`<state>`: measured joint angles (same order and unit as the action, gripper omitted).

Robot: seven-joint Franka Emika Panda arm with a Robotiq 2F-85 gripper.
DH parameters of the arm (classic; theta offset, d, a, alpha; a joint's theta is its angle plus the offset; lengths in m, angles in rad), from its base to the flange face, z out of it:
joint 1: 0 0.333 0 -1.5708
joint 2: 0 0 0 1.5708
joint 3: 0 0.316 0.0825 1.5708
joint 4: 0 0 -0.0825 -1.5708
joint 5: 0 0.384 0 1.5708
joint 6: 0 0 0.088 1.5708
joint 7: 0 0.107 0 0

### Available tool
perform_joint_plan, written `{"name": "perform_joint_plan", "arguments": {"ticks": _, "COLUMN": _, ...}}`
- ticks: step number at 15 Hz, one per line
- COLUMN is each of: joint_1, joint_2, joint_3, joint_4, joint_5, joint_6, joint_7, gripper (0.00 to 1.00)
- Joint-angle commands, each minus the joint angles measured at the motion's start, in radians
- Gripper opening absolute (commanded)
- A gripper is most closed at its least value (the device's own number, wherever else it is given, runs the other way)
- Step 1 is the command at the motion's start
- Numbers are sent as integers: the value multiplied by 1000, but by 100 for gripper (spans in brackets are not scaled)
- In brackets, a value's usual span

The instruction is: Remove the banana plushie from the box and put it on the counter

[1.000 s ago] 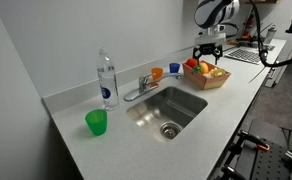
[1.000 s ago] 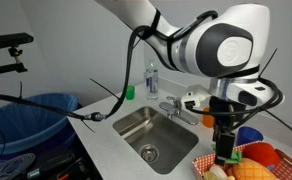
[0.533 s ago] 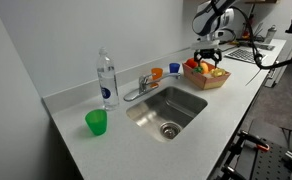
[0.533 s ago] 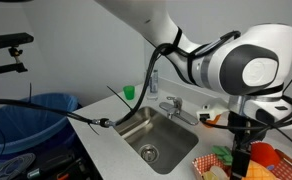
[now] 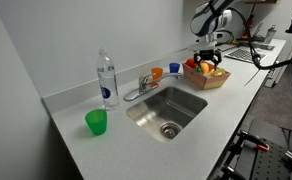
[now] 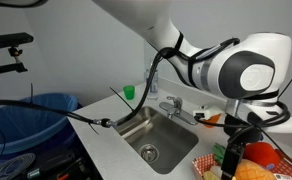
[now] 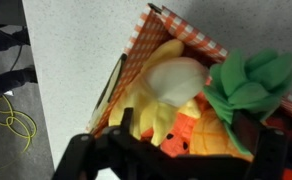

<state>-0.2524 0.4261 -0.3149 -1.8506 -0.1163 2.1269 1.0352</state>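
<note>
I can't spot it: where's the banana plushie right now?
In the wrist view, the banana plushie lies inside the box, beside the green-leafed toy.

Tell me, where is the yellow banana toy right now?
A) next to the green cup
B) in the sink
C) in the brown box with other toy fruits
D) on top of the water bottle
C: the wrist view shows the banana plushie lying inside the box, beside a green-leafed toy fruit.
</note>
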Motion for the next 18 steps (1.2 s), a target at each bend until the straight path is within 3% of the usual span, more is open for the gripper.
{"name": "perform_joint_plan", "arguments": {"ticks": 1, "joint_1": 10, "joint_2": -42, "joint_3": -16, "joint_4": 13, "joint_5": 18, "joint_6": -55, "joint_7": 8, "gripper": 100}}
{"name": "perform_joint_plan", "arguments": {"ticks": 18, "joint_1": 6, "joint_2": -90, "joint_3": -43, "joint_4": -121, "joint_5": -30, "joint_6": -62, "joint_7": -17, "gripper": 100}}
